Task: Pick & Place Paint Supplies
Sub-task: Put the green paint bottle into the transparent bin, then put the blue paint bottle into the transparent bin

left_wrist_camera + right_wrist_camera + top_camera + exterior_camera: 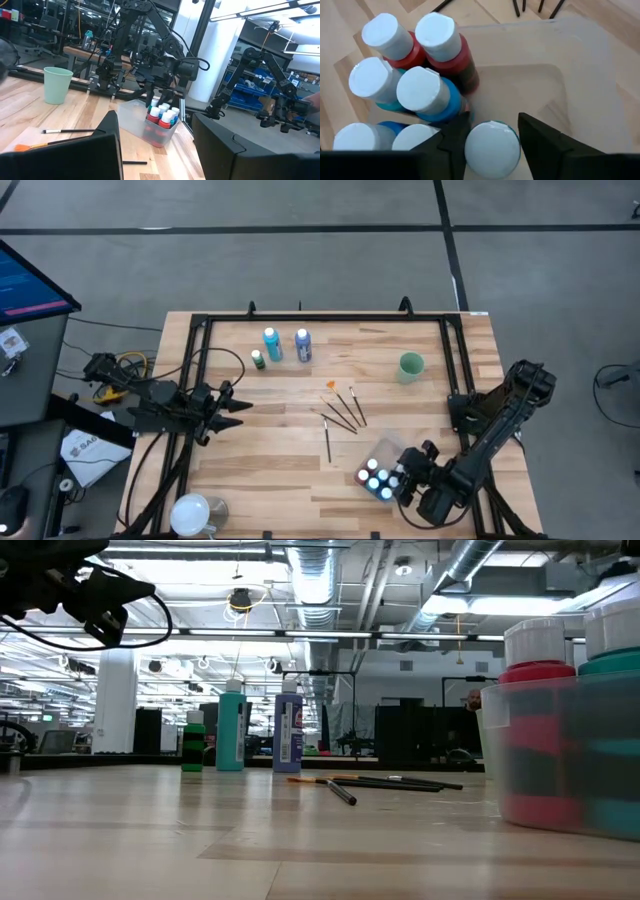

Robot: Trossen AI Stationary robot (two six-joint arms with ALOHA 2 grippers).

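Observation:
In the right wrist view my right gripper (492, 131) points down into the clear tub (580, 75) and is opening around a white-capped paint bottle (492, 150). Several more white-capped bottles (427, 92), red, blue and teal, stand upright in the tub. A teal bottle (271, 345), a blue bottle (303, 345) and a small green bottle (257, 360) stand on the far part of the table. Several dark-handled brushes (342, 412) lie flat mid-table. My left gripper (238, 408) waits open at the table's left, off the table top. My right gripper has the white-capped bottle between its two opening fingers (540, 142), on either side of the cap (492, 150). It comes from above, pointing down. The bottle stands upright inside the tub beside the others. The cap hides whether its base rests on the tub floor.
A pale green cup (411, 366) stands near the far right corner. A white round object (190, 512) sits at the near left edge. A black frame (320, 318) runs around the table. Bare wood lies between the brushes and my left gripper.

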